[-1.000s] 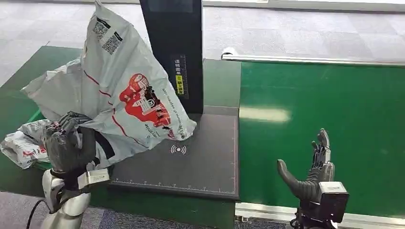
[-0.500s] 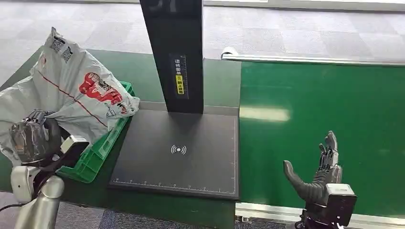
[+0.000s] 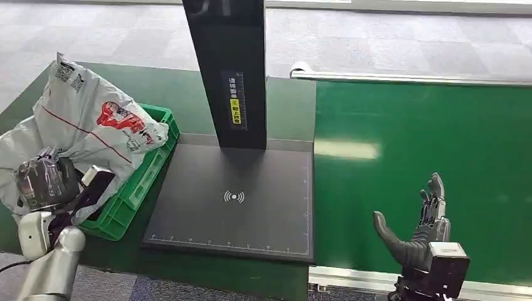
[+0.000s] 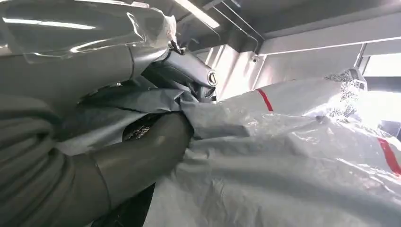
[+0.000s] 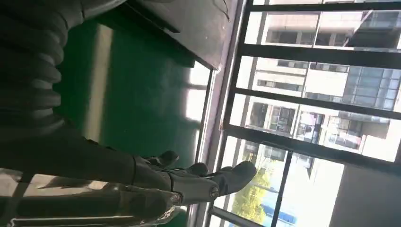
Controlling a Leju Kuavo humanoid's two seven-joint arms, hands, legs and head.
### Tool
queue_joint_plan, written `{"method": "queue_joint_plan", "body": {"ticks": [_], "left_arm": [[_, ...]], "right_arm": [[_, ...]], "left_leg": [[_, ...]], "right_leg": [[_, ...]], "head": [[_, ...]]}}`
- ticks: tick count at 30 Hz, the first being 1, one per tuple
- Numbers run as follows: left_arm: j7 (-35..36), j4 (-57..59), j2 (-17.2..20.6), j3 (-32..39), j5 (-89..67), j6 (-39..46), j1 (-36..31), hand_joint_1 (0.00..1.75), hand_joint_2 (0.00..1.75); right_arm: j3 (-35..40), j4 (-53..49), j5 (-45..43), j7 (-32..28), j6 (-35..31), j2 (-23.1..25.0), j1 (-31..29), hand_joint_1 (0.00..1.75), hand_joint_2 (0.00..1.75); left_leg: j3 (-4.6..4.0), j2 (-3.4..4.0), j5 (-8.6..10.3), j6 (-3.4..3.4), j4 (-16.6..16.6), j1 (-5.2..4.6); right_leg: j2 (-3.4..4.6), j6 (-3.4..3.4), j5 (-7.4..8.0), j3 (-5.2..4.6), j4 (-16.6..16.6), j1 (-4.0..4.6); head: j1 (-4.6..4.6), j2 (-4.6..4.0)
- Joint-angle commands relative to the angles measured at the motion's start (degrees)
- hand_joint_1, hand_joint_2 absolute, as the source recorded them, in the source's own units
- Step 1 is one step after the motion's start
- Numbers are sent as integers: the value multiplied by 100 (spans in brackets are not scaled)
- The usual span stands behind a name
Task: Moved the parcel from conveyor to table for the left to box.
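Grey plastic parcel lies over the green crate, left hand gripping it; release remains; right hand open, empty

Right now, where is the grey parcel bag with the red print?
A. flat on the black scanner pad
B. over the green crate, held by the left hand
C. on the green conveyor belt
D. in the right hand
B: the parcel bag sits over the green crate with the left hand gripping it, while the right hand is open above the belt.
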Motion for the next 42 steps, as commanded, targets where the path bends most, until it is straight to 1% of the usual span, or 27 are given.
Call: {"method": "queue_joint_plan", "body": {"ticks": [1,2,3,4,5,7,10,15,16,19,21,23,24,25,28,31,37,39,40,42], "left_arm": [[-138,407,-205,182,596,-192,-199,175,175],[-120,423,-230,137,621,-268,-224,175,175],[-111,422,-251,121,645,-288,-234,45,175],[-79,445,-276,66,620,-290,-258,0,175],[-48,451,-297,39,671,-329,-276,0,175],[-265,425,-355,-4,1159,-505,-316,0,175],[-797,294,-497,16,2287,-1016,-329,0,175],[-1162,27,-696,96,3230,-1034,-260,0,175],[-1394,-149,-760,11,3497,-1079,-164,0,175],[-1705,-551,-925,-159,3929,-1262,127,0,175],[-1969,-1062,-1163,-291,4180,-1374,474,0,175],[-2326,-1535,-1352,-550,3499,-505,870,0,175],[-2410,-1701,-1441,-668,3351,-279,1001,0,175],[-2428,-1867,-1520,-812,3267,-93,1115,0,175],[-2523,-2306,-1594,-1353,3489,60,1389,0,175],[-2517,-2496,-1594,-1577,3851,-72,1488,0,175],[-2525,-3074,-1669,-1697,4858,-842,1734,0,175],[-2525,-3344,-1706,-1776,4935,-954,1877,0,175],[-2525,-3409,-1723,-1795,4871,-912,1910,0,175],[-2525,-3623,-1721,-1993,4312,-451,2044,0,175]], "right_arm": [[-73,93,-1,54,-40,60,-33,0,175],[-49,112,-1,58,-37,57,-42,0,175],[-36,122,-1,60,-35,58,-50,0,175],[-9,146,0,64,-29,57,-77,0,175],[9,157,1,70,-34,54,-97,0,175],[24,188,-1,88,-59,49,-138,0,175],[32,242,-15,128,-78,22,-172,0,175],[82,307,-66,165,-57,39,-198,0,175],[122,334,-86,215,11,65,-192,0,175],[175,433,-50,283,132,102,-194,0,175],[147,494,28,322,243,152,-218,0,175],[120,518,74,342,317,216,-238,0,175],[112,515,101,351,341,253,-234,0,175],[97,503,140,354,355,293,-217,0,175],[57,551,239,364,411,401,-176,0,175],[58,628,285,356,433,406,-209,0,175],[102,771,349,380,525,392,-389,0,175],[114,806,362,387,545,405,-442,0,175],[118,808,366,388,553,412,-447,0,175],[133,816,404,419,615,452,-474,0,175]], "left_leg": [[12,-1,1,5,-8,-2],[10,-2,1,4,-7,-2],[6,-4,2,3,-5,-2],[12,-4,2,5,-8,-2],[7,-9,2,4,-5,-2],[7,-11,4,5,-6,-2],[6,-7,3,6,-4,-2],[4,-5,2,6,-3,0],[4,-5,1,4,-2,-1],[7,-3,1,4,-5,-1],[11,1,-1,5,-7,-3],[13,7,-3,6,-8,-4],[21,12,-6,10,-11,-6],[14,6,-4,9,-9,-5],[6,2,-6,7,-3,-2],[0,0,-8,5,-1,-1],[-5,9,-8,4,0,1],[-3,13,-9,5,0,0],[4,16,-12,8,-2,-1],[-1,12,-11,6,1,0]], "right_leg": [[-14,-2,-1,15,-8,0],[-12,-1,-1,13,-7,0],[-12,-1,-1,8,-4,-1],[-17,-2,-1,15,-8,1],[-18,-1,-2,11,-5,0],[-23,-1,-2,11,-6,0],[-17,0,0,11,-6,0],[-15,1,1,11,-7,2],[-11,0,0,9,-5,0],[-11,0,0,12,-8,1],[-8,1,-1,15,-8,-1],[-1,2,0,16,-11,-2],[-1,2,-2,24,-15,-3],[-4,2,-2,19,-13,-3],[-7,2,-3,11,-9,0],[-9,0,-3,6,-7,0],[2,0,1,-1,-5,2],[5,1,1,0,-5,1],[4,0,-1,7,-8,1],[3,1,-1,3,-6,2]], "head": [[0,0],[0,0],[0,0],[-2,0],[0,0],[0,0],[-2,0],[0,0],[-2,0],[0,0],[0,0],[-2,-2],[-2,0],[-2,0],[0,-2],[-2,0],[0,0],[0,0],[-2,0],[-2,0]]}}
